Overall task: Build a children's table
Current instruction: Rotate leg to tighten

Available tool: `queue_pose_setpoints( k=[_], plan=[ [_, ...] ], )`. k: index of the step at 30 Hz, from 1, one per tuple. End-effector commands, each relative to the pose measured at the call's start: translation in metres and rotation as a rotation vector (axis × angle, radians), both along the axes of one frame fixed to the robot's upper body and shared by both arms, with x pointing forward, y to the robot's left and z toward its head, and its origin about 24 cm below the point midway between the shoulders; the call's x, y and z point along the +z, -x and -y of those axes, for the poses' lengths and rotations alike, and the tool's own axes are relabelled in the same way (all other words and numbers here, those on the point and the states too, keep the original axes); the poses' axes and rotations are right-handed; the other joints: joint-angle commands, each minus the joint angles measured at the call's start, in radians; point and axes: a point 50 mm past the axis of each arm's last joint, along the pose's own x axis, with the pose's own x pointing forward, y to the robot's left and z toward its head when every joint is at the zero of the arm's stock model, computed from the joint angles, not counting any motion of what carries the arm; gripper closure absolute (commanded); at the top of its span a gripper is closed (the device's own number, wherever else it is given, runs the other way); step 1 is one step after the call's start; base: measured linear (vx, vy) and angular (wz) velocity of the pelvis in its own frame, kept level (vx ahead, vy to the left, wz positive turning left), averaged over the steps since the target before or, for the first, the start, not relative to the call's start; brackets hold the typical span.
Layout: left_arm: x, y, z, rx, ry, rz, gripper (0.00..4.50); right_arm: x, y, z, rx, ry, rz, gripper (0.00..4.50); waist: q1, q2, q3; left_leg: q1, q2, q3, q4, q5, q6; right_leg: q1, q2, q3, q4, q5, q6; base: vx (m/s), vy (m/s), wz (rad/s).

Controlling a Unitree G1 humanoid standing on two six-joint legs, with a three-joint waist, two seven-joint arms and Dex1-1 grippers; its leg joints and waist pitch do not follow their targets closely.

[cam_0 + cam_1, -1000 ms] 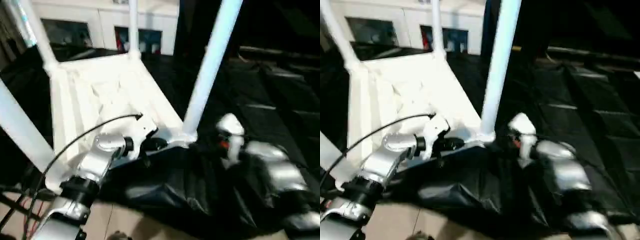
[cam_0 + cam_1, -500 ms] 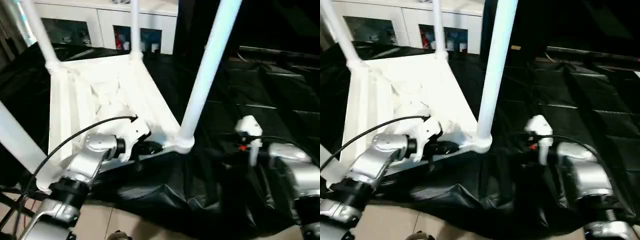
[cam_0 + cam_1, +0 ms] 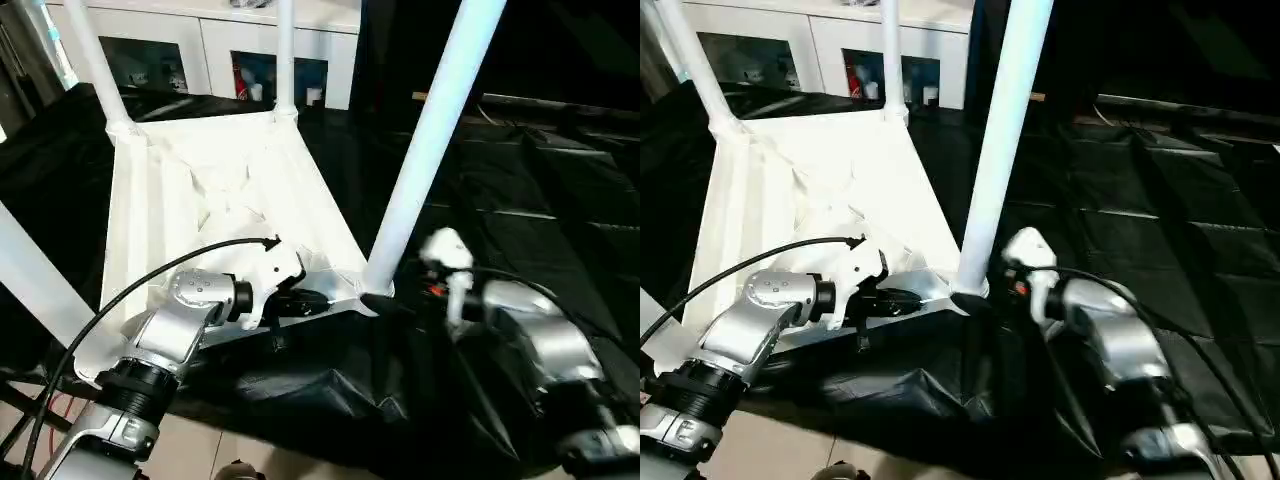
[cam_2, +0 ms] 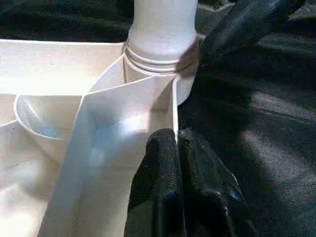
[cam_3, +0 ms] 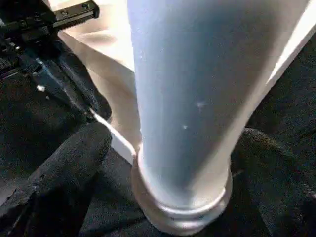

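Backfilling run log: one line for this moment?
table: upside down, legs up | left end effector: shut on rim | right end effector: open around near leg

Under me lies a black sheet (image 3: 540,200), creased and folded, with faint straight fold lines catching the light on my right and a rumpled heap along its near edge. Past that near edge I see pale floor tiles (image 3: 215,445) with dark joints. At the far side stands a white cabinet (image 3: 210,45) with glass doors, small coloured items dim behind the panes. To its right the room goes dark. Light glints off the sheet's wrinkles.
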Motion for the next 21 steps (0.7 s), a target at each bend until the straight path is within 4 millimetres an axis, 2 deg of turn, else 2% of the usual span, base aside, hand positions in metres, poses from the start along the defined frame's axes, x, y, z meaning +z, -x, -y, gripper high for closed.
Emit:
queue_pose_setpoints(
  k=[1, 14, 18, 19, 21],
  plan=[
    [0.005, 0.006, 0.012, -0.076, 0.045, 0.010, 4.50, 0.001, -0.004, 0.000, -0.008, 0.012, 0.019, 0.34, -0.003, 0.002, -0.067, 0.011, 0.042, -0.009, -0.056, -0.149, 0.044, 0.048, -0.085, 0.051, -0.062, -0.082, -0.224, 0.000, 0.000, 0.00],
    [0.001, 0.008, 0.006, -0.111, -0.022, -0.016, 4.50, -0.002, -0.007, -0.005, 0.034, 0.008, 0.004, 1.55, -0.004, 0.003, -0.069, 0.010, 0.042, -0.007, -0.053, -0.133, 0.053, 0.049, -0.082, 0.050, -0.057, -0.054, -0.230, 0.000, 0.000, 0.00],
    [-0.002, 0.009, 0.001, -0.131, -0.079, -0.045, 4.50, -0.006, -0.006, -0.008, 0.047, -0.006, -0.011, 1.82, -0.006, 0.002, -0.067, 0.011, 0.042, -0.008, -0.055, -0.158, 0.042, 0.049, -0.082, 0.050, -0.060, -0.093, -0.222, 0.000, 0.000, 0.00],
    [-0.003, 0.009, 0.001, -0.127, -0.081, -0.045, 4.50, -0.008, -0.004, -0.010, 0.045, -0.010, -0.018, 1.85, -0.006, 0.007, -0.066, 0.012, 0.041, -0.008, -0.055, -0.164, 0.038, 0.048, -0.083, 0.051, -0.062, -0.102, -0.220, 0.000, 0.000, 0.00],
    [-0.002, 0.007, 0.002, -0.105, -0.081, -0.042, 4.50, -0.013, -0.001, -0.014, 0.017, -0.014, -0.031, 1.87, -0.007, 0.005, -0.065, 0.012, 0.042, -0.008, -0.057, -0.171, 0.033, 0.048, -0.083, 0.051, -0.063, -0.112, -0.218, 0.000, 0.000, 0.00]
  ],
)
